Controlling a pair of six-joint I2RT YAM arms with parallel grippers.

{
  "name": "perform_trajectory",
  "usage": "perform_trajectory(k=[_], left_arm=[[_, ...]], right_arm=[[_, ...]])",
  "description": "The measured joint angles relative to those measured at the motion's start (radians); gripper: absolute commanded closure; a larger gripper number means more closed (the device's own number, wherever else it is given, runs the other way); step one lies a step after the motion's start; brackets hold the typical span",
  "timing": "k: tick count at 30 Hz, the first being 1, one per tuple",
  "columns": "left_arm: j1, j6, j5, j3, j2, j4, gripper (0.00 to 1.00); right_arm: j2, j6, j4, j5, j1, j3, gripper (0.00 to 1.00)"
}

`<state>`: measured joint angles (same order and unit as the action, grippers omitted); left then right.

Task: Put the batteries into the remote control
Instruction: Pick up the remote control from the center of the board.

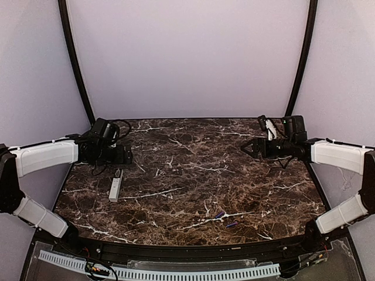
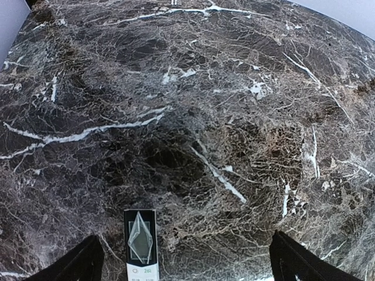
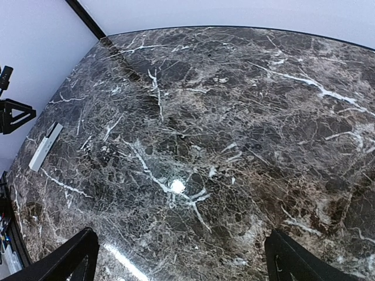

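The remote control (image 1: pixel 115 188), a slim white bar with a dark end, lies at the table's left side, its dark end pointing away. Two small blue-purple batteries (image 1: pixel 220 215) (image 1: pixel 232 223) lie near the front edge, right of centre. My left gripper (image 1: pixel 125 156) is open and empty, hovering just beyond the remote's dark end. The left wrist view shows that end (image 2: pixel 141 243) between the open fingers (image 2: pixel 76 266), nearer the left one. My right gripper (image 1: pixel 248 147) is open and empty at the far right. The right wrist view shows the remote (image 3: pixel 45 146) far off. The batteries are out of both wrist views.
The dark marble table (image 1: pixel 187 175) has a raised black rim at the front and curved black poles at the back corners. A white cable tray (image 1: pixel 158 272) runs below the front edge. Both arm bases sit at the front corners.
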<state>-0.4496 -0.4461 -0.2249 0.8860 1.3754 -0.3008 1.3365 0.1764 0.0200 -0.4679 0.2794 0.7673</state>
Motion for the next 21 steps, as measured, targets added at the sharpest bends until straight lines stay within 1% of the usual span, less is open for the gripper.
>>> perform_trajectory(k=[5, 8, 12, 13, 14, 15, 17, 21], left_arm=[[-0.002, -0.023, 0.0, 0.011, 0.002, -0.076, 0.0], [-0.003, -0.038, 0.003, -0.01, -0.018, -0.106, 0.0], [-0.004, -0.056, -0.001, -0.04, -0.046, -0.157, 0.1], [-0.004, -0.062, -0.002, -0.046, -0.047, -0.169, 0.16], [-0.004, -0.064, -0.001, -0.053, -0.047, -0.174, 0.18], [-0.004, -0.071, 0.0, -0.061, -0.045, -0.18, 0.23], [-0.005, -0.075, 0.005, -0.076, -0.04, -0.187, 0.28], [-0.004, -0.086, 0.021, -0.107, -0.013, -0.187, 0.34]], right_arm=[[0.024, -0.008, -0.037, -0.078, 0.005, 0.013, 0.01], [0.045, -0.011, -0.052, -0.121, 0.01, 0.014, 0.01], [0.074, -0.014, -0.073, -0.175, 0.021, 0.021, 0.01], [0.079, -0.014, -0.078, -0.189, 0.024, 0.022, 0.01], [0.084, -0.014, -0.082, -0.199, 0.028, 0.024, 0.01], [0.088, -0.014, -0.087, -0.211, 0.031, 0.027, 0.01], [0.099, -0.015, -0.091, -0.23, 0.039, 0.037, 0.01], [0.105, -0.016, -0.1, -0.26, 0.051, 0.055, 0.01]])
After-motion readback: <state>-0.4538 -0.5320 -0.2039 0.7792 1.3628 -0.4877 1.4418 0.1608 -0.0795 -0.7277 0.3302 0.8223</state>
